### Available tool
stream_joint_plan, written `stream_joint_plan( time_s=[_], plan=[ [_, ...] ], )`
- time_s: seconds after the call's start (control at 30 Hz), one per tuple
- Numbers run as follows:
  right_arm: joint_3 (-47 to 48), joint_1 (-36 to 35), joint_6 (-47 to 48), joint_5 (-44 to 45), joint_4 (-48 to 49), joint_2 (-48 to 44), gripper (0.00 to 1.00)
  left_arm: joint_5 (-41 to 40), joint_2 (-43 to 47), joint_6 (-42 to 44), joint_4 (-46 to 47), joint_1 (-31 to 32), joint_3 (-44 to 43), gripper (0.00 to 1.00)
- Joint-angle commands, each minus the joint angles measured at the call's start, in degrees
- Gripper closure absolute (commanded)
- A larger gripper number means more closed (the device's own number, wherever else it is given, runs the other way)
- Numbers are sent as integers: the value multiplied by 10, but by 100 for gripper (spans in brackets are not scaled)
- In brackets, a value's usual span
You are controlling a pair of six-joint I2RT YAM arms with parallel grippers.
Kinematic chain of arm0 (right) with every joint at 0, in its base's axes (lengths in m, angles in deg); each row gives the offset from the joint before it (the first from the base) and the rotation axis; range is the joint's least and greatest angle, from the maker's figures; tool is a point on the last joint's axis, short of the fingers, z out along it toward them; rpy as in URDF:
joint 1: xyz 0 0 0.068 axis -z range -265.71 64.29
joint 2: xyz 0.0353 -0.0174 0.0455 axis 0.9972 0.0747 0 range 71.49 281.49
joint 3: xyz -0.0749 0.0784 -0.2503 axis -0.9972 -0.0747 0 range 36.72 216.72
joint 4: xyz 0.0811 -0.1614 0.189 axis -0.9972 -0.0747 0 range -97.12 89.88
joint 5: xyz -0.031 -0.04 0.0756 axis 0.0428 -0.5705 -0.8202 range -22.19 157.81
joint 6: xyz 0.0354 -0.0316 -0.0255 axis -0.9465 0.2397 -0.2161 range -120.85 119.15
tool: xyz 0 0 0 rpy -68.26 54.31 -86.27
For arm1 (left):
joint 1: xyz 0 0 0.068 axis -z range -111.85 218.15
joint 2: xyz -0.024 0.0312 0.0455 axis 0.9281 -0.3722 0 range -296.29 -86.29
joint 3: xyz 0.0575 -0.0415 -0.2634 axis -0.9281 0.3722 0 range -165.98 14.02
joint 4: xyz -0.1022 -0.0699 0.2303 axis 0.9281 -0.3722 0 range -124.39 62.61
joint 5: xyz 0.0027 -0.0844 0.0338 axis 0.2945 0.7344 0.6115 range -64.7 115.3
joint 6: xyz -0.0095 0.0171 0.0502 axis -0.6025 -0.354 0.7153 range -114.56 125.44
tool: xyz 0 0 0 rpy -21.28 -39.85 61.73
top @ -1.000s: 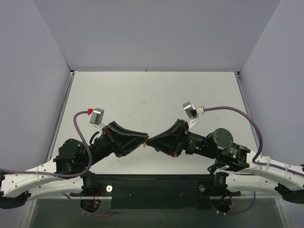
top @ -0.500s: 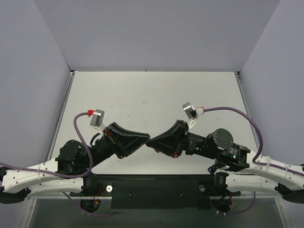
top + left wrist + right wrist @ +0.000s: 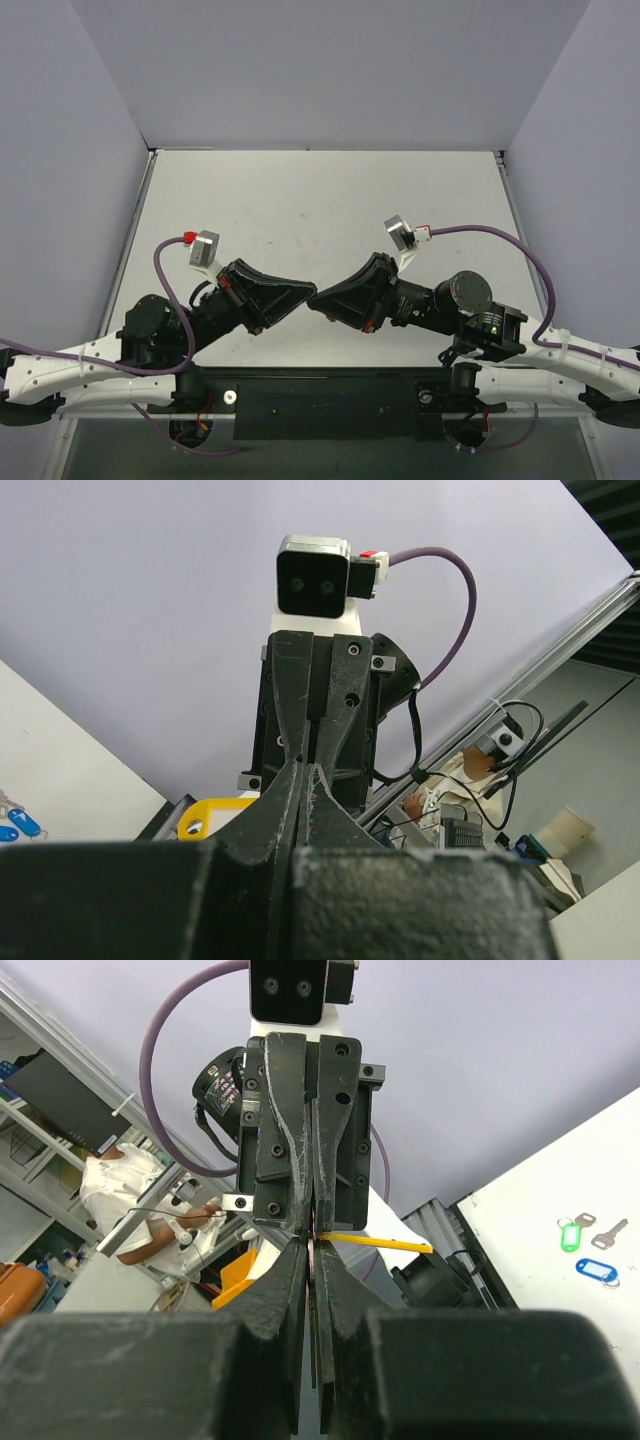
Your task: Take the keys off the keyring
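Note:
My two grippers meet tip to tip high above the table's near middle. The left gripper (image 3: pixel 307 292) (image 3: pixel 307 768) has its jaws pressed together; nothing shows between them. The right gripper (image 3: pixel 317 298) (image 3: pixel 317 1245) is shut on a thin metal strip, the key (image 3: pixel 318 1360), seen edge-on between its fingers. The keyring's yellow tag (image 3: pixel 215 815) (image 3: pixel 385 1242) sticks out sideways from where the fingertips meet. The thin ring itself is hidden behind the fingers, so I cannot tell whether the left jaws pinch it.
On the table (image 3: pixel 330 200) beyond, the right wrist view shows a green tag (image 3: pixel 572 1232), a loose silver key (image 3: pixel 608 1231) and a blue tag (image 3: pixel 598 1268). Blue tags (image 3: pixel 15 825) also lie at the left wrist view's edge. Grey walls enclose three sides.
The left gripper's jaws have closed at the meeting point, and its arm has shifted slightly. The right gripper has stayed shut and still.

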Motion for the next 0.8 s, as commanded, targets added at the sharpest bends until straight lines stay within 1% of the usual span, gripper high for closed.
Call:
stream_joint_plan(
  time_s=[0.0, 0.17, 0.43, 0.53, 0.67, 0.77],
  plan=[
    [3, -2, 8, 6, 37, -6, 100, 11, -2, 14, -23, 9, -41, 100],
    [4, -3, 9, 5, 29, -9, 100, 33, -3, 26, -87, 10, -67, 100],
    [23, -3, 16, -13, -1, 1, 100, 107, -5, 51, -207, 10, -127, 100],
    [38, -3, 17, -24, -18, 11, 100, 131, -5, 60, -230, 10, -138, 100],
    [43, -3, 15, -36, -19, 22, 100, 144, -6, 67, -250, 10, -147, 100],
    [47, -3, 16, -43, -22, 25, 100, 168, -11, 71, -266, 10, -154, 100]
  ],
)
